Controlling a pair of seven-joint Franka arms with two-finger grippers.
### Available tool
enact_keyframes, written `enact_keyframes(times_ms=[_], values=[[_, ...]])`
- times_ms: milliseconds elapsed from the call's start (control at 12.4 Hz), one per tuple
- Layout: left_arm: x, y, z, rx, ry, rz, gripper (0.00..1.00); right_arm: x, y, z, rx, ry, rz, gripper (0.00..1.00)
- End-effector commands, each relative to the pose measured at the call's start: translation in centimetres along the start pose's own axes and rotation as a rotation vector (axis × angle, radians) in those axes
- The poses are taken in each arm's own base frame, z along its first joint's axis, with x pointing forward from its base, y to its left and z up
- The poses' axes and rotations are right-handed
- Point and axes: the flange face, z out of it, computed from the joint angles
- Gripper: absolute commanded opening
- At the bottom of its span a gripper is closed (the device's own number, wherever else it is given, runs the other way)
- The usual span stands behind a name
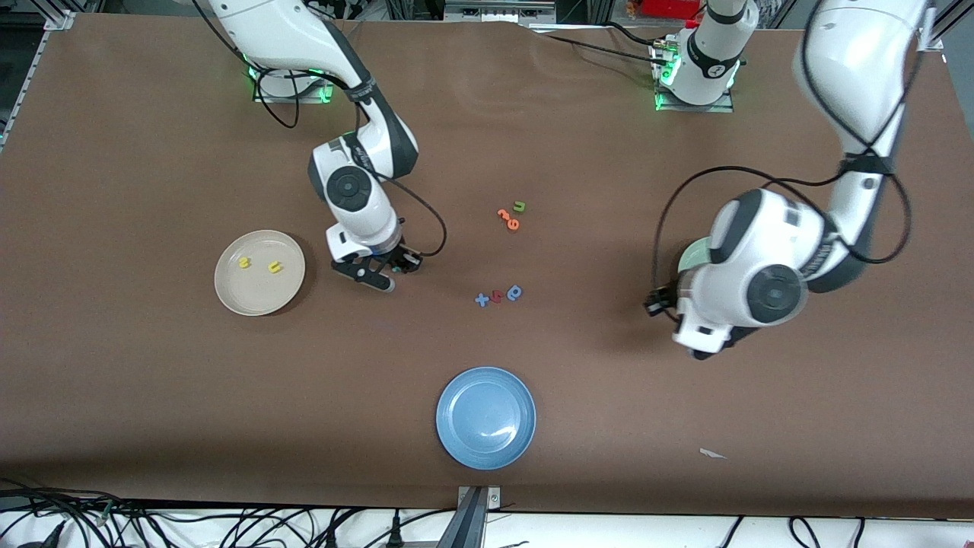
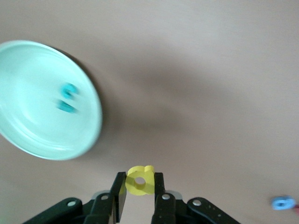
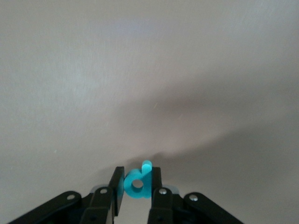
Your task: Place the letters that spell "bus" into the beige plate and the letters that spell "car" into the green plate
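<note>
My left gripper [image 2: 139, 179] is shut on the yellow a [image 2: 140, 182], over bare table beside the green plate [image 2: 28, 135]. Two teal letters [image 2: 68, 98] lie in that plate. In the front view the left arm's wrist [image 1: 749, 285] covers most of the green plate [image 1: 691, 255]. My right gripper [image 3: 138, 175] is shut on the teal d [image 3: 136, 184]. It hangs low [image 1: 383, 278] beside the beige plate [image 1: 228, 293], toward the table's middle. A yellow s [image 1: 244, 262] and a yellow u [image 1: 274, 267] lie in the beige plate.
A blue plate [image 1: 485, 417] sits near the front edge. At mid-table lie orange letters with a green u [image 1: 511, 216], and nearer the camera a blue x, a red letter and a blue a [image 1: 498, 295]. A white scrap [image 1: 711, 454] lies toward the left arm's end.
</note>
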Motion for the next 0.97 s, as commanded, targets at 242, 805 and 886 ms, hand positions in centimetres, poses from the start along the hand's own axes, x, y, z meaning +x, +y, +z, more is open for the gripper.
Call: enact_keyframes(times_ms=[242,805,886], values=[[3.8,-7.2,5.9,0.097,-0.075,0.161,0.0,8.4,11.6,-3.6,-0.128,-0.074,-0.333,0.02],[4.9,-9.7,4.6,0.107,-0.054,0.192,1.0,13.5,22.2,-0.5,-0.148,-0.12,-0.525,0.04],[4.9,-10.3,3.1,0.094,-0.037,0.21,1.0,13.4,22.3,0.5,-0.158,-0.124,-0.527,0.14]])
